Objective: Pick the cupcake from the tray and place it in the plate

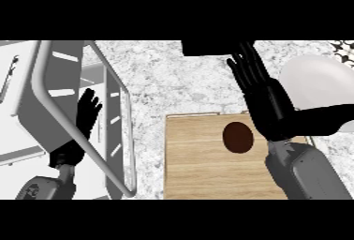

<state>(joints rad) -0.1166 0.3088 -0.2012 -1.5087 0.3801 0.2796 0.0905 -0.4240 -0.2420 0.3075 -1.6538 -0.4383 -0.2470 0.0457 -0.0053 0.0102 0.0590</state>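
Note:
A dark brown cupcake sits on the wooden tray at lower centre. My right hand stretches with straight fingers up past the tray's far right corner, just right of the cupcake and not touching it. Its thumb reaches rightward over the white plate, which lies at the right edge beside the tray. My left hand rests open at the left, fingers up, behind the rack's rail.
A grey wire dish rack fills the left side, its rail running diagonally down to the counter. Speckled counter lies between rack and tray. A black object sits at the top edge.

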